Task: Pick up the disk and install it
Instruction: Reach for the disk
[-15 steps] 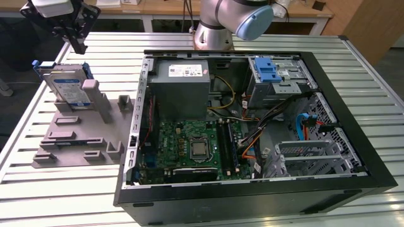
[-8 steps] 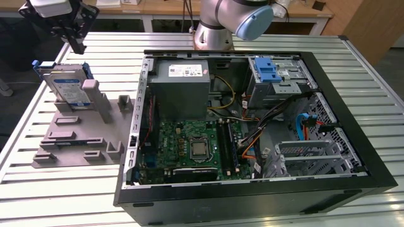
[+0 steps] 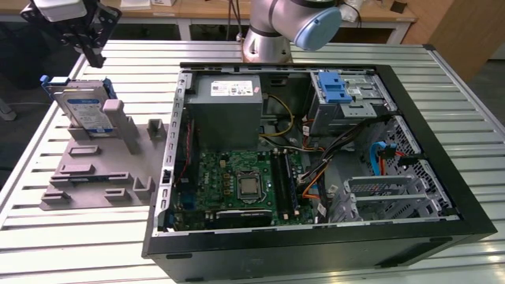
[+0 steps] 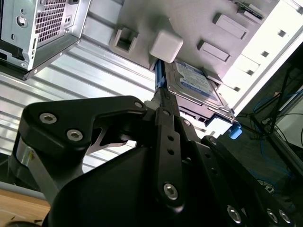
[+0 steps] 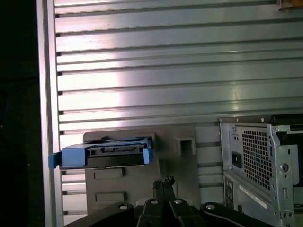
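I am looking at a slatted metal table [image 3: 79, 236] with an open computer case [image 3: 316, 248] lying on its side. To the exterior view's left of the case sits a grey holder plate [image 3: 94, 177]. The disk [image 3: 85, 109] stands on edge in that plate, its white-and-blue label facing the camera and its blue carrier framing it.

The gripper [image 3: 98, 59] hangs above the disk, apart from it. As far as I can see, its black fingers are pressed together with nothing between them.

The exterior view alone lets me see inside the case: a grey power supply [image 3: 225, 112], a green motherboard [image 3: 236, 183] and a blue latch [image 3: 339, 89] on the drive cage.

The first wrist view looks down past the gripper [image 5: 163, 182], whose tips meet. It gives me the disk [image 5: 106, 153] edge-on, as a thin dark slab in blue plastic, with a perforated corner of the case [image 5: 260, 161] nearby.

The second wrist view looks along one finger [image 4: 165, 142] to the disk's [image 4: 196, 82] labelled face, which leans against a pale block [image 4: 165, 45] of the holder.
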Tool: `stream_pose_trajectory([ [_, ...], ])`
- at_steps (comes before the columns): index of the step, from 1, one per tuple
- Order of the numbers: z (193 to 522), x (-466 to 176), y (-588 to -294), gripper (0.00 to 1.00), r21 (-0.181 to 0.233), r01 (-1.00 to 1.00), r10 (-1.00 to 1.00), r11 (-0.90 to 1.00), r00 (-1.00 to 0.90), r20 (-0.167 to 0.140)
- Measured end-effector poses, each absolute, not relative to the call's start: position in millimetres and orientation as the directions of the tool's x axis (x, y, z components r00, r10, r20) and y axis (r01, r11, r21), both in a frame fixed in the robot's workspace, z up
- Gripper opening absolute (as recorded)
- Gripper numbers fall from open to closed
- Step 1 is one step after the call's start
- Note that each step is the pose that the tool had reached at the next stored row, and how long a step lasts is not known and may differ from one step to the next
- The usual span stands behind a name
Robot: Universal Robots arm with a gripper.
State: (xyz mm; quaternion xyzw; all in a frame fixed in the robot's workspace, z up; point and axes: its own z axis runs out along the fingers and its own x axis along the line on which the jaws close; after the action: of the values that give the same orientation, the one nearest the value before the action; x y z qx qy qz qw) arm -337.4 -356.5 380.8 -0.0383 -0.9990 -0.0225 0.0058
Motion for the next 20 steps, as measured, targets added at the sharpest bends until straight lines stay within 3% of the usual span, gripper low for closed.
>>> stream_pose_trajectory([
  [20, 379, -373, -352, 0.11, 0.045, 0.077, 0.076, 0.996, -0.997, 0.013],
])
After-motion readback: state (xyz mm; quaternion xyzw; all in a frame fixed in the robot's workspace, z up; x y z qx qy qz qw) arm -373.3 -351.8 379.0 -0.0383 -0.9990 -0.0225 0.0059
